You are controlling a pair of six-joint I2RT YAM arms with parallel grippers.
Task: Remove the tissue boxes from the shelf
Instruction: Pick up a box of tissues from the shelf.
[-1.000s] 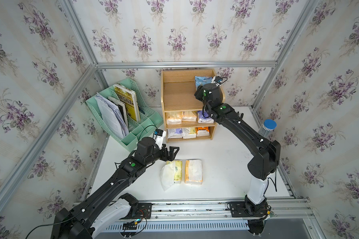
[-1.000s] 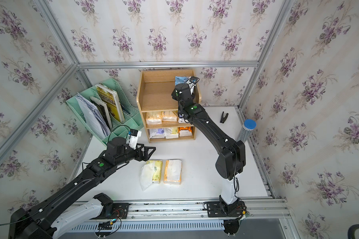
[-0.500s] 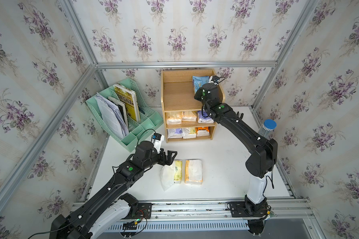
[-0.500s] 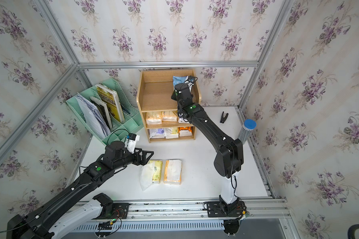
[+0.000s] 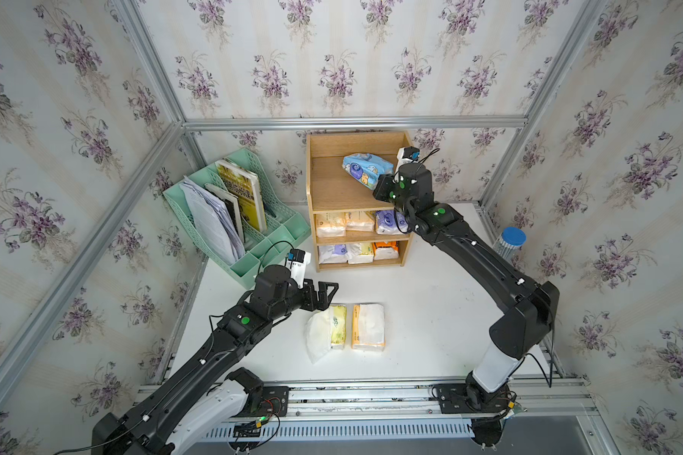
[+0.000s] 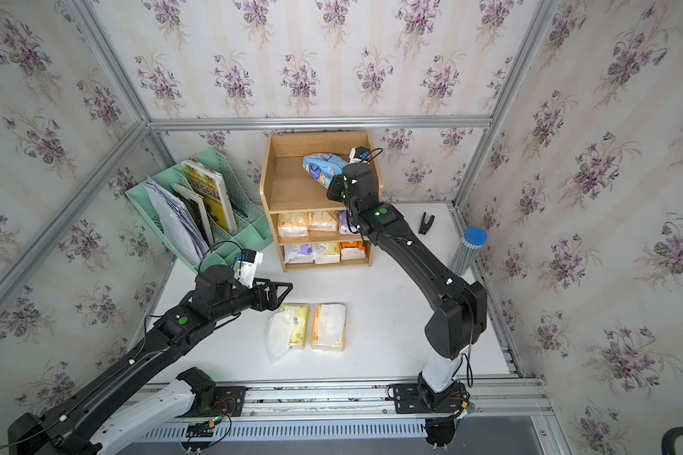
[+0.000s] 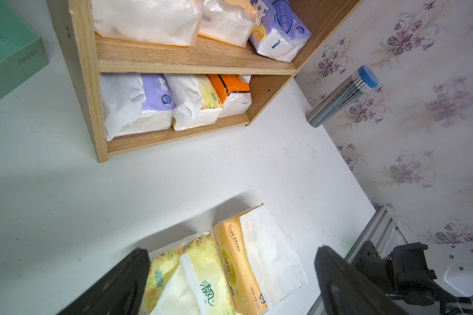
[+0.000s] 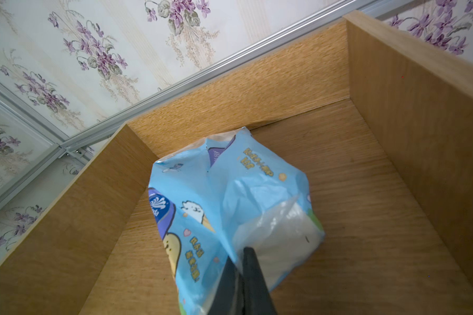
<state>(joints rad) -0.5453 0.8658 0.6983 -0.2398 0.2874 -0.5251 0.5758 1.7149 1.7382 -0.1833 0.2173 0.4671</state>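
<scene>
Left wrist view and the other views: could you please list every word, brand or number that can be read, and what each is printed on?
"清风": yellow tissue pack lying on the table.
"deli", faint and embossed: mint green rack.
Pale orange tissue pack: side print too small to read.
Light blue tissue pack: lettering blurred.
Purple tissue pack on the shelf: characters blurred.
Yellow book: cover text too small.

The right arm (image 5: 474, 252) hid the right end of the purple pack (image 5: 385, 222) on the shelf's (image 5: 332, 193) middle tier. The right gripper's (image 8: 243, 252) fingers ran off the wrist view's edge, as did the light blue pack's (image 8: 230, 207) end beside them. The left gripper's (image 7: 232, 252) fingers showed only as blurred, cropped dark shapes. A small black object (image 6: 425, 222) at the table's (image 6: 391, 295) far right was too small to identify.
</scene>
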